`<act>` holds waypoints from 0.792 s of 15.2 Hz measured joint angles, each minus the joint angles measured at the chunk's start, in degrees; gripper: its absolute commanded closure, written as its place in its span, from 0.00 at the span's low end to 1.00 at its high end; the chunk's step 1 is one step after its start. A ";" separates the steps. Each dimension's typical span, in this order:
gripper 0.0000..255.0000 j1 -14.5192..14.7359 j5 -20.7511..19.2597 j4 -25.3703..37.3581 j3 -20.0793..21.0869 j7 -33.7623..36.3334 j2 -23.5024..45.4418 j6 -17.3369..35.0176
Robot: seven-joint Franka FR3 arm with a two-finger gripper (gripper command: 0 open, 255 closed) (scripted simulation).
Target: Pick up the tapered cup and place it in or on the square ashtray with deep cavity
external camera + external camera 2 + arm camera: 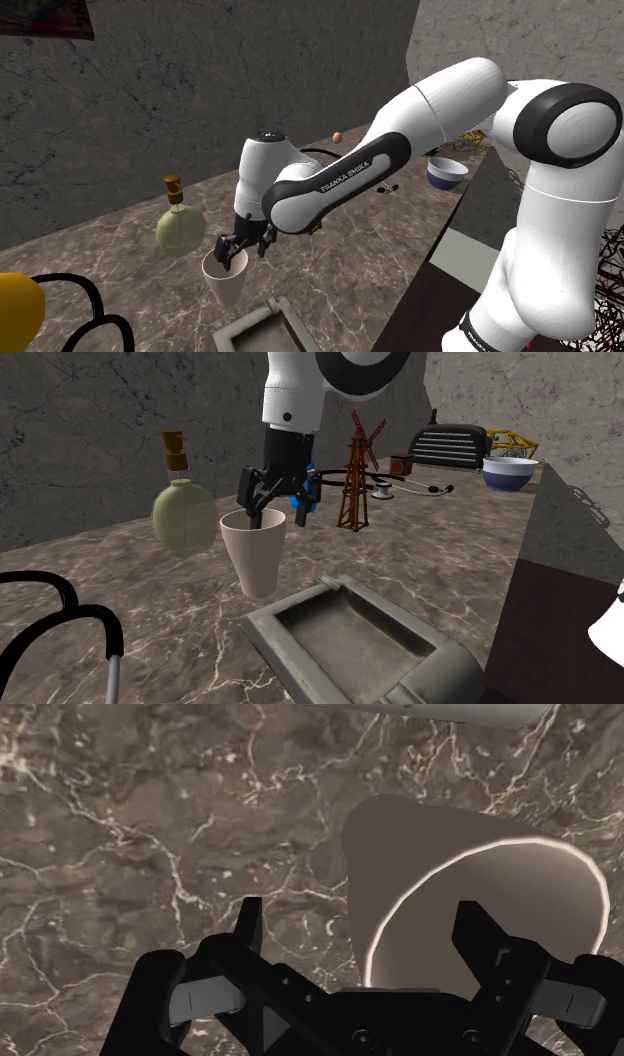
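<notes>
1. On the marbled surface (455, 537), the tapered cup (255, 557) stands upright with its mouth up, just beside the square ashtray (440, 667). I judge it not yet lifted.
2. The gripper (262, 517) is spread wide at the rim, one finger outside the wall and one over the mouth. This straddle suits a pinch on the wall; no contact is evident.
3. The ashtray's cavity faces up, so the transfer should be short.

text: "FRANKA EMIKA" | lettering: white capitals | on: arm (343, 172), dark forearm band | view: shoulder
</notes>
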 measured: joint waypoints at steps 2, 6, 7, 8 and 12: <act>0.00 0.04 -0.10 0.04 -0.03 0.06 0.22 0.18; 1.00 0.05 -0.14 0.06 -0.04 0.08 0.29 0.23; 1.00 0.05 -0.14 0.06 -0.04 0.08 0.29 0.23; 1.00 0.05 -0.14 0.06 -0.04 0.08 0.29 0.23; 1.00 0.08 -0.12 0.09 -0.01 0.08 0.25 0.29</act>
